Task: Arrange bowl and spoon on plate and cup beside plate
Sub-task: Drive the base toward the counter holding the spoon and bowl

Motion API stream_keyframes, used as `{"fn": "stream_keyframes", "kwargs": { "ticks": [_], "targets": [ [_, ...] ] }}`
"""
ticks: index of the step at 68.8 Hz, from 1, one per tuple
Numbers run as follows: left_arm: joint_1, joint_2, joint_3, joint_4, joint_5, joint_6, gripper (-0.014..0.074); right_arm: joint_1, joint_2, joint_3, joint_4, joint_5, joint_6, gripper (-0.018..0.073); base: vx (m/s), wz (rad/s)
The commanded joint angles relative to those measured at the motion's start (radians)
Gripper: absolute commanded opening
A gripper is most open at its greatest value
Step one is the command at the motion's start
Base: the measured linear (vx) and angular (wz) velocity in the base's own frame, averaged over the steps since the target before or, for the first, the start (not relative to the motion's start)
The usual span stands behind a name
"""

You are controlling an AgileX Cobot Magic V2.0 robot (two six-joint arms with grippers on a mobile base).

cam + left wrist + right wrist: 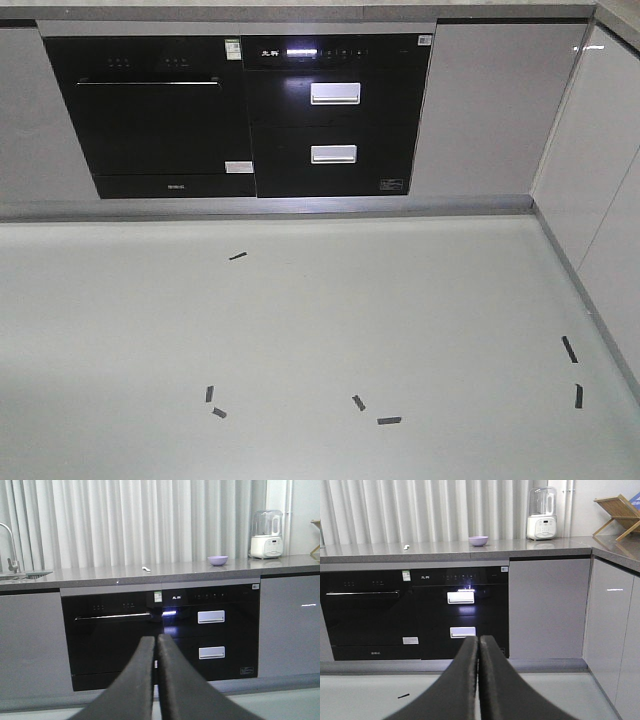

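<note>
A lavender bowl (217, 560) sits far off on the grey counter; the right wrist view shows the same bowl (478, 540). Left of it lies a small pale spoon (146, 569), seen as a tiny pale spoon (406, 546) in the right wrist view. The plate and the cup are out of view. My left gripper (156, 640) is shut with nothing in it, low in front of the black appliances. My right gripper (479, 641) is also shut and empty, well short of the counter. Neither gripper shows in the front view.
Black built-in appliances (240, 110) with two white drawer handles fill the cabinet front below the counter (150, 575). A white blender (266, 535) stands at the counter's right, a wooden rack (620, 512) on the side counter, a sink tap (9, 545) at the left. Tape marks (388, 420) dot the floor.
</note>
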Motion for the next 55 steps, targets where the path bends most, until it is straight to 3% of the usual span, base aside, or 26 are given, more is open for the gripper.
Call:
{"fn": "stream_keyframes", "kwargs": {
  "ticks": [1,55],
  "targets": [
    [0.0,-0.014,-0.018,-0.008,-0.076,0.0,-0.0006,0.004,-0.007,0.011,-0.003,-0.071,0.0,-0.0011,0.0,0.0],
    [0.0,-0.014,-0.018,-0.008,-0.076,0.0,-0.0006,0.004,-0.007,0.011,-0.003,-0.071,0.0,-0.0011,0.0,0.0]
  ]
}}
